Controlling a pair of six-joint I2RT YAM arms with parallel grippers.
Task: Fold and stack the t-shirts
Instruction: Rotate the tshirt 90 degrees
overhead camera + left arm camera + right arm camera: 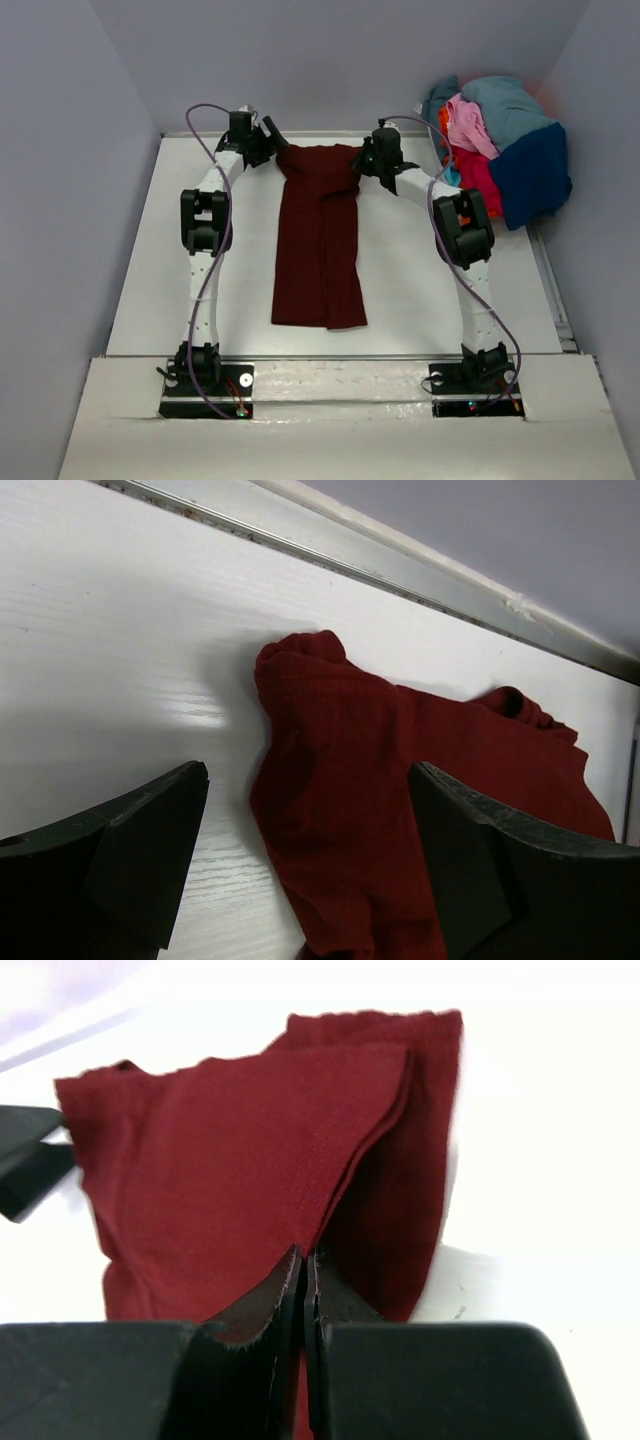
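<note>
Cloth is lying down the middle of the table (pixel 160 280): the dark maroon t-shirt (pixel 320 235) is stretching as a long narrow strip from the far edge toward the arm bases, its sides apparently turned in over the middle. By my judgement the lengthwise fold is done and the crosswise folds are waiting.

The right gripper (pixel 303 1260) is pinching the far right corner of that shirt, its fingers pressed together with layers of maroon cloth between them. The left gripper (pixel 308 775) is hanging with its fingers spread wide over the far left corner, which is lying bunched on the table and is not being held.

The other shirts are sitting untouched in a loose heap at the far right corner, well apart from the maroon one, with the pink t-shirt (pixel 470 125) and the light teal-blue t-shirt (pixel 505 100) on top, the bright red t-shirt (pixel 475 175) and the navy blue t-shirt (pixel 530 175) below. No stack is showing yet, so most of the task is lying ahead.

A metal rail (pixel 400 575) is running along the far edge just behind the shirt's top end, leaving little room there. Purple cables (pixel 432 215) are looping beside each arm.
</note>
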